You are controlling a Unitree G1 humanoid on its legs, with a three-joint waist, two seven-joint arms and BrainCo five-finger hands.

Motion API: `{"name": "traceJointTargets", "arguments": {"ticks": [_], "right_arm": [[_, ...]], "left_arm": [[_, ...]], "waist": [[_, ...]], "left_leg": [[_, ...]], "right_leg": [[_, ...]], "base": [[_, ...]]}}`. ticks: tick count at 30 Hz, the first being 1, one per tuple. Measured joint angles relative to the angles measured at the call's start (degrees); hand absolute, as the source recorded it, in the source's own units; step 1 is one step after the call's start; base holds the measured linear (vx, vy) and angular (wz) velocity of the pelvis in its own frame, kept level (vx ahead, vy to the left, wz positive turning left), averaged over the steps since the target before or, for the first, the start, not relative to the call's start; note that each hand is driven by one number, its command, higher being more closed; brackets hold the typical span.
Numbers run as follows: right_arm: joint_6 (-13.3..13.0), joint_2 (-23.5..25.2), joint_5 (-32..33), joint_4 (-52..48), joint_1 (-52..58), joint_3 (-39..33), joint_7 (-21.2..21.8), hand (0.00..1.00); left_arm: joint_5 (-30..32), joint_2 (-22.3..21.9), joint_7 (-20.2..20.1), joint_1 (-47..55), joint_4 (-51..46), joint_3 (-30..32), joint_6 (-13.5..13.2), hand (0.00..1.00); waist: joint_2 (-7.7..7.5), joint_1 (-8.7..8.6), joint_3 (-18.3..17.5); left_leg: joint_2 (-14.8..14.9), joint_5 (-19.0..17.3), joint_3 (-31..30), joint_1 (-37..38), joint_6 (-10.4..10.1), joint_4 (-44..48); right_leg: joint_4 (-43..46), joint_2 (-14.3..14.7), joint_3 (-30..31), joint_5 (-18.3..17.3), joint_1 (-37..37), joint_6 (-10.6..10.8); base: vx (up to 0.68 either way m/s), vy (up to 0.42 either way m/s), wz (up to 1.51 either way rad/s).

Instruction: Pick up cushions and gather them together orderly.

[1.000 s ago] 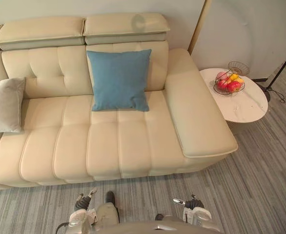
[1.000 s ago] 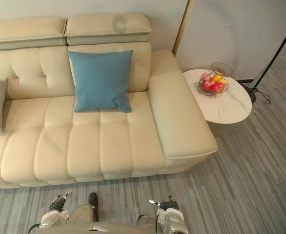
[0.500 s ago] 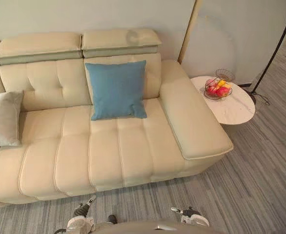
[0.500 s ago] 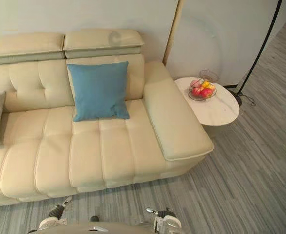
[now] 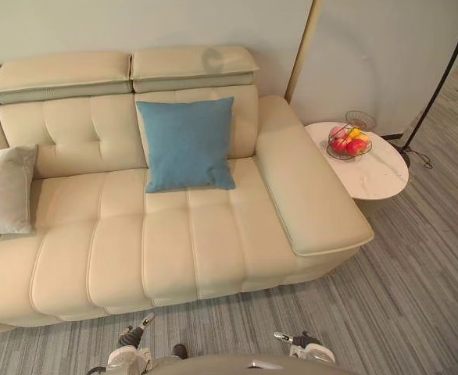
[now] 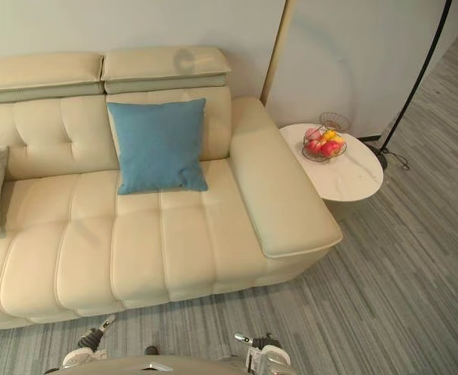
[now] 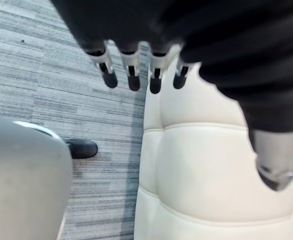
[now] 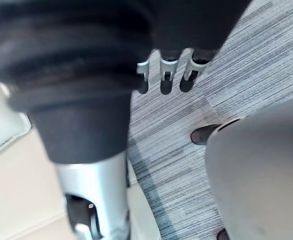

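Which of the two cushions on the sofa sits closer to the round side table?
The blue cushion, propped against the backrest near the armrest. The grey cushion sits much further along the sofa, away from the side table.

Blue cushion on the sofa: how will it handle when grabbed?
The blue cushion is probably soft and light: plump fabric, leaning on the sofa backrest. Likely sags if pinched at a corner. Matte cover should not slip much.

Cream sofa, round side table, wire fruit basket
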Motion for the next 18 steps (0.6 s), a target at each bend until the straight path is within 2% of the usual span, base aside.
{"name": "traceJointTargets", "arguments": {"ticks": [5, 12, 18], "right_arm": [[0.06, -0.07, 0.00, 0.04, 0.10, -0.08, 0.00, 0.00], [0.36, -0.03, 0.12, 0.05, 0.47, -0.78, -0.11, 0.00], [0.25, -0.03, 1.68, -0.12, 0.35, -1.94, -0.30, 0.00]], "left_arm": [[0.00, 0.01, -0.85, -0.07, -0.01, -0.08, -0.03, 0.00], [0.35, 0.60, -1.27, -0.27, 0.10, -2.09, -0.05, 0.00], [1.01, 1.30, -1.82, -0.88, 0.27, -4.42, -0.05, 0.00]], "waist": [[0.13, 0.14, 0.08], [0.30, 0.08, 0.29], [0.57, -0.17, 1.52]], "left_leg": [[-0.01, 0.00, -0.91, -0.06, -0.01, -0.17], [0.47, -0.18, 0.96, 0.47, -0.29, 0.14], [2.70, -0.98, 6.45, 2.34, -1.40, 0.16]], "right_leg": [[-0.66, -0.05, -1.44, 0.09, 0.91, 0.17], [-1.08, 0.12, -1.03, 0.63, 0.98, 0.66], [-1.81, 1.91, 3.76, 2.06, 0.00, -0.06]], "base": [[0.00, -0.015, 0.10], [0.00, -0.014, -0.09], [-0.05, -0.033, -0.47]]}}
